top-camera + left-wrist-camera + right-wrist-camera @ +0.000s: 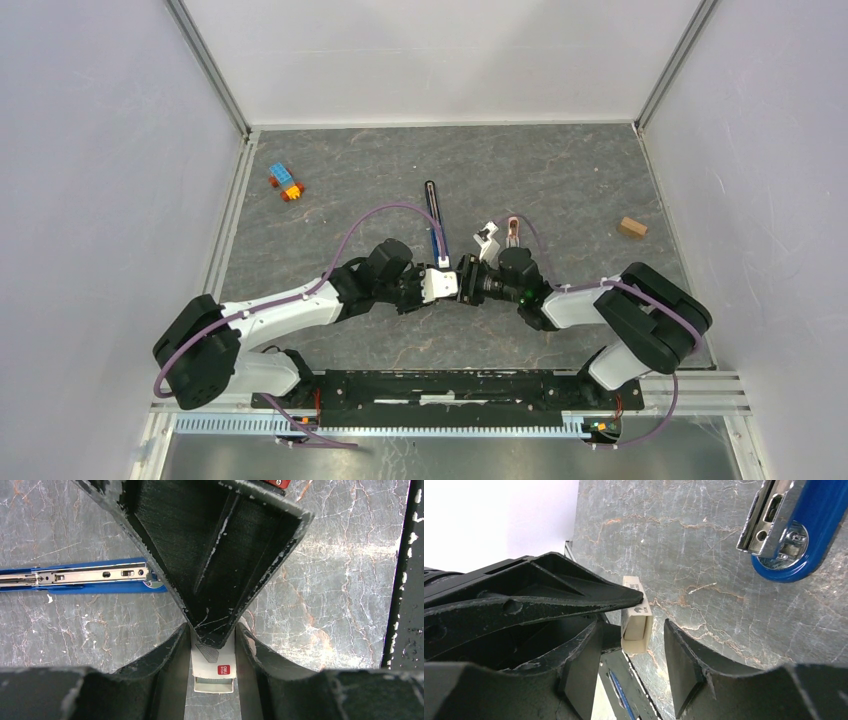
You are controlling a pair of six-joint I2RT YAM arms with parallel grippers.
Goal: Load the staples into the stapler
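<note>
The blue stapler [434, 218] lies opened flat on the table beyond both grippers, its metal staple channel facing up; it also shows in the left wrist view [80, 575] and the right wrist view [789, 525]. My left gripper [447, 284] is shut on a small white staple box [214, 662] with a red logo, whose inner tray sticks out a little. My right gripper [466, 279] faces it, open, with its fingers on either side of the box's end [636, 622]. Neither right finger [220, 555] touches the box. No bare staple strip shows.
A pinkish tool [512, 232] lies just behind the right gripper. Toy bricks [286, 182] sit at the back left, a wooden block [631, 227] at the right. Frame rails border the table.
</note>
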